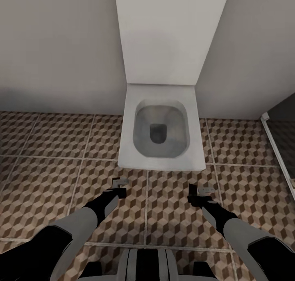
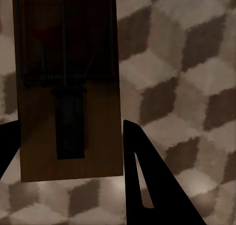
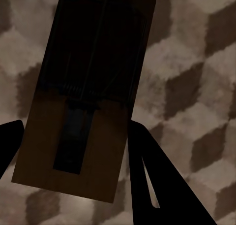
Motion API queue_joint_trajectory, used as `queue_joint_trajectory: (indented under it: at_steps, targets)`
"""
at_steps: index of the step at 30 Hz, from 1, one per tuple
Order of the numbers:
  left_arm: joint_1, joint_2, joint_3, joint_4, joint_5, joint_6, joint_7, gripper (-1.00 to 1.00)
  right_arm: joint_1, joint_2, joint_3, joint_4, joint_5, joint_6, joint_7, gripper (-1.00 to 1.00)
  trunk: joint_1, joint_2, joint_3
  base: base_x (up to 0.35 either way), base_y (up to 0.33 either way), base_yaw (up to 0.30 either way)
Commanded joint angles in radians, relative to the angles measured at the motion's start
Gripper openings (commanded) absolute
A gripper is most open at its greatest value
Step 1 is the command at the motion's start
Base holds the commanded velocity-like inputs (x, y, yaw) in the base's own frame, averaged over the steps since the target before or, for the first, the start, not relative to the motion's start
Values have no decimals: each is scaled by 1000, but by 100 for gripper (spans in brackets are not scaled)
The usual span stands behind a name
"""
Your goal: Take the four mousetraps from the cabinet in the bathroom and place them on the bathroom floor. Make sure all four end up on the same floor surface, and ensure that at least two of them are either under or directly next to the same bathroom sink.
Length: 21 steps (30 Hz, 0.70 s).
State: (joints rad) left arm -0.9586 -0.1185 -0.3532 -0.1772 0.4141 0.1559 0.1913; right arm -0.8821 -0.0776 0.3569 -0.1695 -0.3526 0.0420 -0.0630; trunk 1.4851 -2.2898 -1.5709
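1. The left gripper (image 1: 119, 186) hangs over the bathroom floor (image 1: 49, 149), just short of the front left corner of the toilet (image 1: 162, 125). In the left wrist view, a mousetrap (image 2: 69, 87) sits between the two dark fingers (image 2: 147, 185), its wooden board running lengthwise away from them and its spring and metal bar facing the camera. The fingers are closed on the near end of this board, one at each long edge.
2. The toilet stands against the pale wall (image 1: 53, 47), its tank rising up the wall and its bowl open.
3. The right gripper (image 1: 199, 193) hangs over the floor before the toilet's front right corner. In the right wrist view, a second mousetrap (image 3: 83, 97) lies slightly tilted between the fingers (image 3: 152, 180), which grip its near end at both long edges, patterned tiles behind it.
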Motion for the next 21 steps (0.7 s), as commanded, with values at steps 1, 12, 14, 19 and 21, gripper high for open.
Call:
queue_joint_trajectory:
  at_steps: [1,12,14,19,21]
  targets:
    - [0,0,-9,-2,6,6,7,-100,0,-1,8,-2,-13,4,-3,-100,0,0,0,0,0,0]
    - [0,0,-8,-2,6,6,7,-100,0,-1,8,-2,-13,4,-3,-100,0,0,0,0,0,0]
    - [0,0,-8,-2,6,6,7,-100,0,-1,8,-2,-13,4,-3,-100,0,0,0,0,0,0]
    - [0,0,-8,-2,6,6,7,-100,0,-1,8,-2,-13,4,-3,-100,0,0,0,0,0,0]
    - [0,0,-8,-2,6,6,7,-100,0,-1,8,-2,-13,4,-3,-100,0,0,0,0,0,0]
